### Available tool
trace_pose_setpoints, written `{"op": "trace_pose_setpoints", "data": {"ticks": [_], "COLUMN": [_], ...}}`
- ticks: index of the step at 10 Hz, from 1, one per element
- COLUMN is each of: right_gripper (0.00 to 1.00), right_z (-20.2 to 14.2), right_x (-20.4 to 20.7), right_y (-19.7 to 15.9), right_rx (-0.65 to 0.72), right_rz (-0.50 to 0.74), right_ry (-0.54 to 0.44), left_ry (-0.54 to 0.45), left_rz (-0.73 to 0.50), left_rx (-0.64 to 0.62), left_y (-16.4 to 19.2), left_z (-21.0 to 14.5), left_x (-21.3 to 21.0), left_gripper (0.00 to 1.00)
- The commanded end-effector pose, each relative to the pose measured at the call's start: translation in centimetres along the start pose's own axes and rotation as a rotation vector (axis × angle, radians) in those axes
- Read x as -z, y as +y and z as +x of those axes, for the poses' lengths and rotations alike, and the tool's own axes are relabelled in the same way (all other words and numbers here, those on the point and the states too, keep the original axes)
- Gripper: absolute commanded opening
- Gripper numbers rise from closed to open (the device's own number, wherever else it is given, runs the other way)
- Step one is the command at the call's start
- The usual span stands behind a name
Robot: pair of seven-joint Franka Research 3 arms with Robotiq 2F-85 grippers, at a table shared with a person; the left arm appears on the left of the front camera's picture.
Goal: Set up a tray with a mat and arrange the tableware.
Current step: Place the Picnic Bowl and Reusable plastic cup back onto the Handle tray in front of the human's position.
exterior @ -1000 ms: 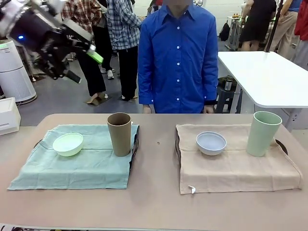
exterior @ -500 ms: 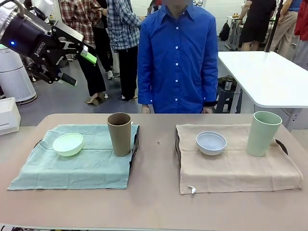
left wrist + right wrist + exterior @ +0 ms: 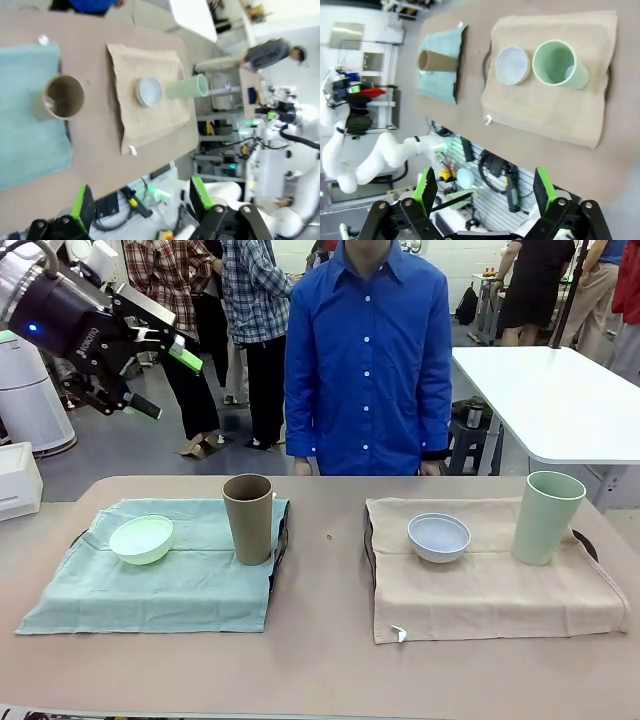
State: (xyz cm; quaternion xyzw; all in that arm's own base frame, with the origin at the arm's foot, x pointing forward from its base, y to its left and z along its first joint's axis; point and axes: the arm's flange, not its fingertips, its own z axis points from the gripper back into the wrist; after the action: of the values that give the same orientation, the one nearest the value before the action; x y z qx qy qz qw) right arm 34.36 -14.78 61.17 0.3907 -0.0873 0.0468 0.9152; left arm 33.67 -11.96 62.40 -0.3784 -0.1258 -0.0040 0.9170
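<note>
Well below the raised left gripper [image 3: 165, 378] — jaws apart, empty — stands the brown cup [image 3: 248, 518], upright.

Bright, even overhead light fills the room, and shadows fall soft. The left wrist view smears with blur; both wrist views bend at the edges.

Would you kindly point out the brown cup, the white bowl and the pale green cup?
brown cup [image 3: 249, 522], front view, side wall.
white bowl [image 3: 439, 536], front view, inside.
pale green cup [image 3: 546, 520], front view, side wall.
</note>
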Motion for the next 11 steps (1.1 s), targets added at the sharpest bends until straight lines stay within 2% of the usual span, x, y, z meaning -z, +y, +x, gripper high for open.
{"op": "trace_pose_setpoints", "data": {"ticks": [1, 3, 6, 7, 9, 11], "right_gripper": [1.0, 1.0, 1.0, 1.0, 1.0, 1.0], "right_z": [-1.5, -3.5, -6.8, -7.5, -7.7, -6.3], "right_x": [1.1, 2.0, -0.2, -1.0, -2.0, -1.5], "right_y": [-2.5, -4.6, -9.9, -10.9, -11.1, -10.5], "right_rx": [0.08, 0.122, 0.259, 0.256, 0.226, 0.194], "right_rz": [0.135, 0.299, 0.545, 0.599, 0.644, 0.619], "right_ry": [0.009, 0.017, -0.073, -0.1, -0.109, -0.039], "left_ry": [0.167, 0.193, 0.144, 0.154, 0.162, 0.1], "left_rz": [-0.225, -0.455, -0.679, -0.683, -0.556, -0.51], "left_rx": [-0.187, -0.264, -0.358, -0.369, -0.432, -0.441], "left_y": [4.9, 9.1, 15.9, 17.3, 19.7, 19.8], "left_z": [2.3, 2.4, -0.6, -1.9, -3.9, -4.2], "left_x": [-4.0, -8.7, -13.8, -14.1, -13.6, -14.2], "left_gripper": [1.0, 1.0, 1.0, 1.0, 1.0, 1.0]}}
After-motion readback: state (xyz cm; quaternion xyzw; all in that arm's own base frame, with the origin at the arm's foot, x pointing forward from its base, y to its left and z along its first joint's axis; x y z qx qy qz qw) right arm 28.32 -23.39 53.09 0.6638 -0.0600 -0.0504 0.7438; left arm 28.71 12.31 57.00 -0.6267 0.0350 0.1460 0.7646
